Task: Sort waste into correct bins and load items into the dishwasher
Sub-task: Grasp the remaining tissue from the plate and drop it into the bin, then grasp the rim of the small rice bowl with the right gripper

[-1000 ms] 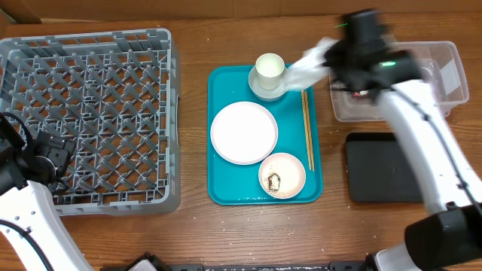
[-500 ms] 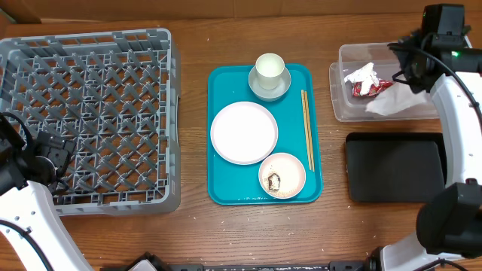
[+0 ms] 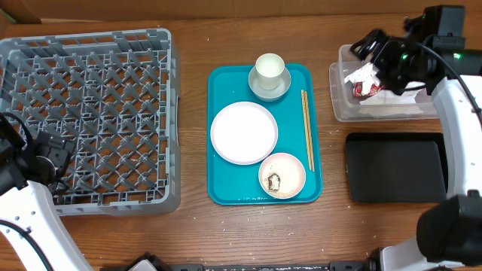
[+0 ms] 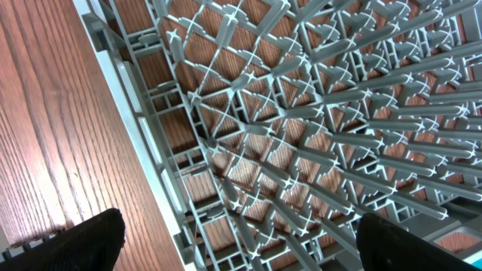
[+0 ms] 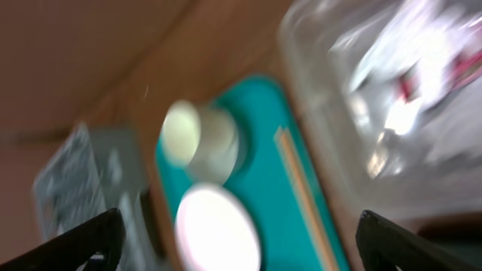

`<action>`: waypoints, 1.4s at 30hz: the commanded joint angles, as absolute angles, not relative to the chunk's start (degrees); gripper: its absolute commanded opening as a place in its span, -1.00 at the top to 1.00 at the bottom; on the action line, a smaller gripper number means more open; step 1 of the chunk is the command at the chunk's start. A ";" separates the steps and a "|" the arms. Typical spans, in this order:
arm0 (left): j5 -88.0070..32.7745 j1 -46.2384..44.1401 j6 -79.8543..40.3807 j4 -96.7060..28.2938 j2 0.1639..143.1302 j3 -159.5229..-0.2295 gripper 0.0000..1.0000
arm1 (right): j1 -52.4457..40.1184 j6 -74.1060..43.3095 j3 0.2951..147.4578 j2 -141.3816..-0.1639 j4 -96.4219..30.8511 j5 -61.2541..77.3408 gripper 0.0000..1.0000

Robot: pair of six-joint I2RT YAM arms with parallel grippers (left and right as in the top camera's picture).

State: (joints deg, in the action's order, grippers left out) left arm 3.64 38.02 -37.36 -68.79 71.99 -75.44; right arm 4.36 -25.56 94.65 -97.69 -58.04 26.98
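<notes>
Overhead, we see the grey plastic dishwasher crate (image 3: 98, 113) filling the left of the frame, a stiff lattice of criss-cross ribs with no dish in it yet. The left wrist view shows the left gripper (image 4: 245, 241) over the crate's edge, fingers spread wide on nothing.

At centre lies the teal tray (image 3: 226, 188), smooth and flat. On it sits the white plate (image 3: 243, 132), round, glossy and shallow. We judge it rigid, slick and breakable, best pinched at its raised rim, since its face offers no purchase. Above it the small white cup (image 3: 269, 69) stands upright inside the grey-green bowl (image 3: 269, 94). The cup looks light and hard, and one finger inside its wall and one outside should hold it. The bowl under it can only be taken once the cup is out.

At the tray's lower right the pinkish bowl (image 3: 292, 167) holds rice and brown scrap (image 3: 274, 181). Loose grains will not pinch, so we would grip the bowl's rim and tip it. Thin wooden chopsticks (image 3: 307, 129) lie along the tray's right edge.

In the upper right, the clear tub (image 3: 339, 105), thin-walled with rounded corners, contains the crumpled paper napkin (image 3: 360, 74), soft and nearly weightless, and the red foil wrapper (image 3: 367, 89), crinkly and light. In the blurred right wrist view the right gripper (image 5: 241, 241) has its fingers wide apart, holding nothing. Below the tub sits the shallow matte black tray (image 3: 392, 169).
</notes>
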 commanded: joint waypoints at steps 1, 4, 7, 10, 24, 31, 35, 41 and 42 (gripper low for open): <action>3.53 38.24 -37.74 -68.77 71.26 -76.73 -1.00 | -3.29 -17.12 95.66 -95.02 -66.48 32.95 -0.92; 3.53 38.24 -37.74 -68.77 71.26 -76.73 -1.00 | -12.40 -17.41 92.95 -95.18 -73.80 21.58 -0.93; 3.53 38.24 -37.74 -68.77 71.26 -76.73 -1.00 | -21.45 -19.70 89.14 -95.26 -75.07 19.09 -0.96; 3.53 38.24 -37.74 -68.77 71.26 -76.71 -1.00 | -32.32 -28.03 83.64 -95.26 -70.04 18.13 -0.97; 3.53 38.24 -37.74 -68.77 71.26 -76.71 -1.00 | -49.76 -43.11 76.09 -104.90 -58.33 -6.46 -0.32; 3.53 38.24 -37.74 -68.77 71.26 -76.73 -1.00 | -49.78 -43.07 76.07 -105.56 -57.47 -6.44 -0.14; 3.53 38.24 -37.74 -68.77 71.26 -76.71 -1.00 | -50.15 -43.09 76.05 -106.85 -57.69 -6.39 -0.01; 3.53 38.24 -37.74 -68.77 71.26 -76.71 -1.00 | -51.57 -42.39 76.12 -107.46 -57.01 -6.42 0.28; 3.53 38.24 -37.74 -68.77 71.24 -76.71 -1.00 | -51.70 -42.37 76.12 -107.46 -57.04 -6.42 0.27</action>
